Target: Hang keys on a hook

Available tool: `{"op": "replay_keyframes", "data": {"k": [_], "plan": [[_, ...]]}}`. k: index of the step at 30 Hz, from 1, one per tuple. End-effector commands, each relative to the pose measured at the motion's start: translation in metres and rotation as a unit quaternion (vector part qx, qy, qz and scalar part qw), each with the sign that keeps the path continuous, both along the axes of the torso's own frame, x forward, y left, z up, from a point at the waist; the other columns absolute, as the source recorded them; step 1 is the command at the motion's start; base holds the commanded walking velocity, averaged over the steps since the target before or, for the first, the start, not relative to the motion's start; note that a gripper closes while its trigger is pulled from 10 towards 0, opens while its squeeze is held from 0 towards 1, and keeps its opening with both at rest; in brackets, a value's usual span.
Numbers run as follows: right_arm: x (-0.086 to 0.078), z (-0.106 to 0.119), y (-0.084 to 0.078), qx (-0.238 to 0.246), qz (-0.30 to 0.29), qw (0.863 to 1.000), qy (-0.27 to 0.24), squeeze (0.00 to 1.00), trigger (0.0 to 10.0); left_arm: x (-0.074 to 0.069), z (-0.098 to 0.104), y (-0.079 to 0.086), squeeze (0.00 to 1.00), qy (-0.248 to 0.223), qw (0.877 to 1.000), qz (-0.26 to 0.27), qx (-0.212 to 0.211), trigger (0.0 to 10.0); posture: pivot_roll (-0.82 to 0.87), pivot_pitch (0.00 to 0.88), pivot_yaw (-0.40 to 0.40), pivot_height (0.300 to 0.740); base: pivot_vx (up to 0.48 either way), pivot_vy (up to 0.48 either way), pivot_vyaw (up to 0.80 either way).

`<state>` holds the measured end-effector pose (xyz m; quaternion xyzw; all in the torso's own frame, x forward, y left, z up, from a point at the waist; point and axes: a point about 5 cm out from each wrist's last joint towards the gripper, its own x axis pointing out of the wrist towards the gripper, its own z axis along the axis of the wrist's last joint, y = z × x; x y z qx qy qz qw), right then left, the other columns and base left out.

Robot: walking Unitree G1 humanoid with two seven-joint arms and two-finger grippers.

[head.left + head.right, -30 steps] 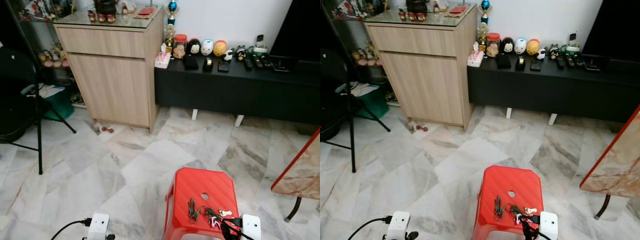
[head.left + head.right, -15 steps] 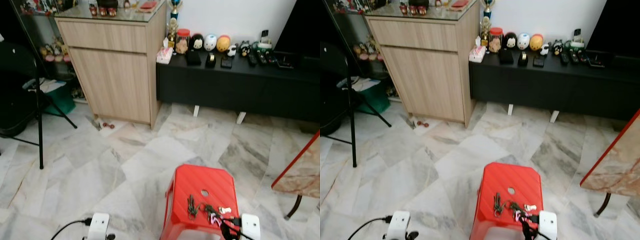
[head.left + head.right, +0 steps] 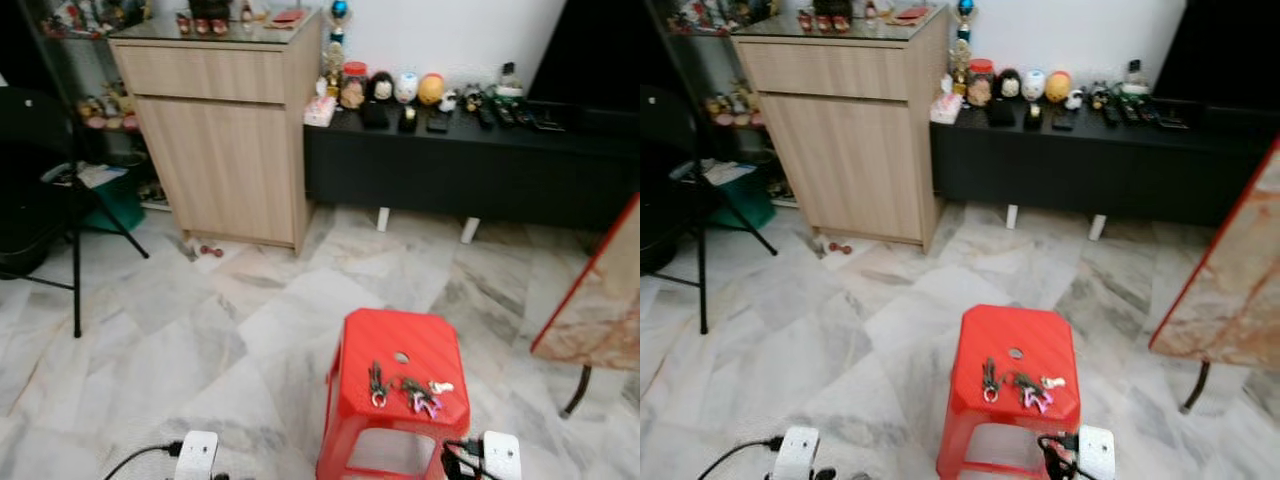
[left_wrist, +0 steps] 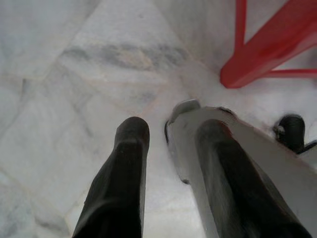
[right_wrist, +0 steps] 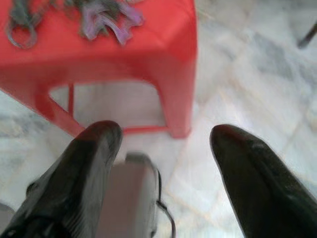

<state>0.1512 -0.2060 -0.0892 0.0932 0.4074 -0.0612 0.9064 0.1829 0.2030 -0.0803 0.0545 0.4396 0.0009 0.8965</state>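
A bunch of keys [image 3: 405,389] with dark and pink pieces lies on top of a red plastic stool [image 3: 400,345] on the marble floor. In the right wrist view the keys [image 5: 99,17] lie on the stool [image 5: 163,54], beyond my right gripper [image 5: 163,134]. That gripper hangs open and holds nothing, low in front of the stool. My left gripper [image 4: 172,128] hangs open over the floor beside a stool leg [image 4: 267,47], with nothing between its fingers.
A wooden cabinet [image 3: 225,130] stands at the back left. Beside it is a long black console [image 3: 470,165] carrying figurines and remotes. A black folding chair [image 3: 40,200] is at the left, and a red-edged marble tabletop [image 3: 595,300] at the right.
The camera has drawn back and shifted, so the stool sits higher in the picture. My right wrist, close to the keys before, is now lower and apart from them. The keys still lie on the stool.
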Motion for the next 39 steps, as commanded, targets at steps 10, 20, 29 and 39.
{"op": "replay_keyframes", "data": {"k": [10, 20, 29, 39], "plan": [[0.0091, 0.0041, -0.0015, 0.001, -0.003, 1.000, -0.013, 0.00, 10.0, -0.0026, -0.0015, 0.0003, 0.00, 0.007, 1.000, 0.010, -0.005, 10.0, 0.01, 0.000, -0.022, 0.652, 0.000, 0.000, 0.00], [0.0112, 0.0054, -0.0020, -0.007, 0.013, 1.000, -0.017, 0.00, 10.0, -0.0018, -0.0011, 0.0004, 0.00, 0.005, 1.000, 0.014, -0.007, 10.0, 0.00, 0.000, -0.023, 0.652, 0.000, 0.000, 0.00], [0.0110, 0.0049, -0.0025, -0.011, 0.010, 1.000, -0.012, 0.00, 10.0, -0.0021, -0.0013, 0.0002, 0.00, 0.007, 1.000, 0.013, -0.006, 10.0, 0.00, 0.000, -0.022, 0.652, 0.242, 0.000, 0.39], [0.0115, 0.0054, -0.0019, -0.007, 0.002, 1.000, -0.018, 0.00, 10.0, -0.0014, -0.0010, 0.0002, 0.00, 0.005, 1.000, 0.012, -0.006, 10.0, 0.00, 0.000, -0.022, 0.652, 0.275, 0.000, 0.00]]}}
